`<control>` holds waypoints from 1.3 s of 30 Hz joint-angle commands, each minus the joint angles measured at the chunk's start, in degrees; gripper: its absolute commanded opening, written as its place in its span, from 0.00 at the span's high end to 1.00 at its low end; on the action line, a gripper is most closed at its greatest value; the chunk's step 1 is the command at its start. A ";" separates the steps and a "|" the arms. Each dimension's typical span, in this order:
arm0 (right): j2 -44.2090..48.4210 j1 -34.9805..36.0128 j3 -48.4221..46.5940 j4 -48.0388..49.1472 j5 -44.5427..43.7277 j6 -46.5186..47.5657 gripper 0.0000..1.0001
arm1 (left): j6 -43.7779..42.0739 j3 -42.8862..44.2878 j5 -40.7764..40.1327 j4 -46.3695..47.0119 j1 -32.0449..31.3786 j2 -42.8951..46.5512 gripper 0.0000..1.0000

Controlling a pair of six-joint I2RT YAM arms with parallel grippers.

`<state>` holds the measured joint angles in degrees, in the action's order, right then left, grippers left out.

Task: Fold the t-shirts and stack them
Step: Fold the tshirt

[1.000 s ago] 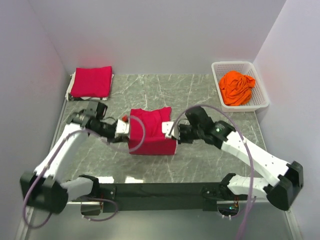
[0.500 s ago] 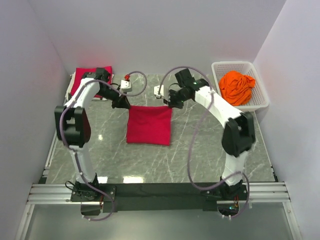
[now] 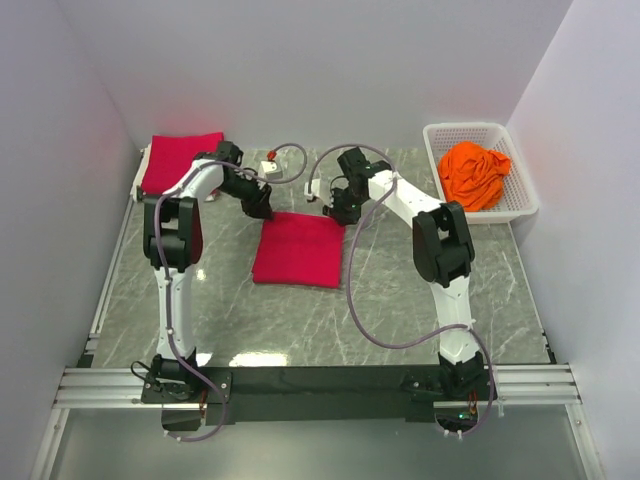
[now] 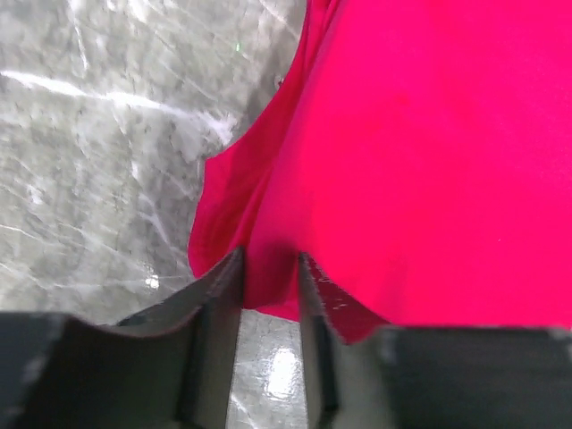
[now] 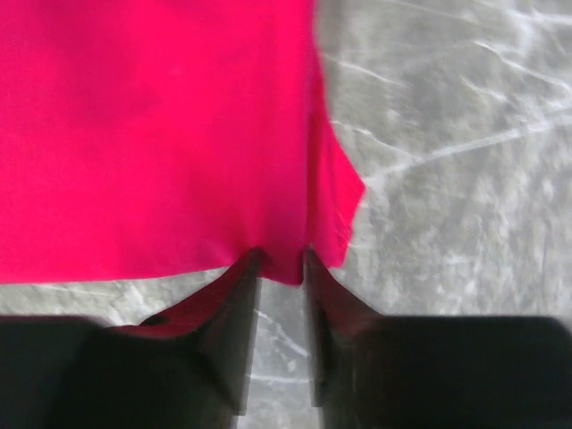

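A crimson t-shirt (image 3: 298,250) lies folded into a flat square on the marble table (image 3: 420,290). My left gripper (image 3: 262,208) is at its far left corner and my right gripper (image 3: 335,210) at its far right corner. In the left wrist view the t-shirt (image 4: 420,152) has its edge between the parted jaws of the left gripper (image 4: 270,264). The right wrist view shows the same: the t-shirt (image 5: 152,134) hem sits between the parted jaws of the right gripper (image 5: 280,259). Bare table shows through both gaps. Another folded crimson t-shirt (image 3: 182,162) lies at the back left. An orange t-shirt (image 3: 473,175) is crumpled in the basket.
The white lattice basket (image 3: 480,128) stands at the back right against the wall. Both arms stretch far out over the table, their cables looping above it. White walls close in the back and sides.
Both arms carried the shirt's near edge over to its far edge, leaving a flat folded square. Both pairs of jaws have since parted at the far corners.
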<state>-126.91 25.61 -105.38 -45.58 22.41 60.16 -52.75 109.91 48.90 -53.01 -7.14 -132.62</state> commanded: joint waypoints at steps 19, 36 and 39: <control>-7.63 -2.23 -19.59 -4.69 12.82 -35.37 0.57 | 13.55 -12.87 4.53 6.44 0.46 12.83 0.49; -6.53 0.67 -8.27 -8.91 18.28 -34.94 0.65 | 8.02 -32.37 -3.03 -4.19 -5.34 18.79 0.57; -2.92 0.67 -4.13 -10.04 19.51 -32.83 0.65 | 5.57 -33.88 -2.50 -7.18 -4.64 22.31 0.57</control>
<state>-135.66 25.74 -112.03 -51.29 40.10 24.25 -43.44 77.30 46.61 -54.37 -12.19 -115.18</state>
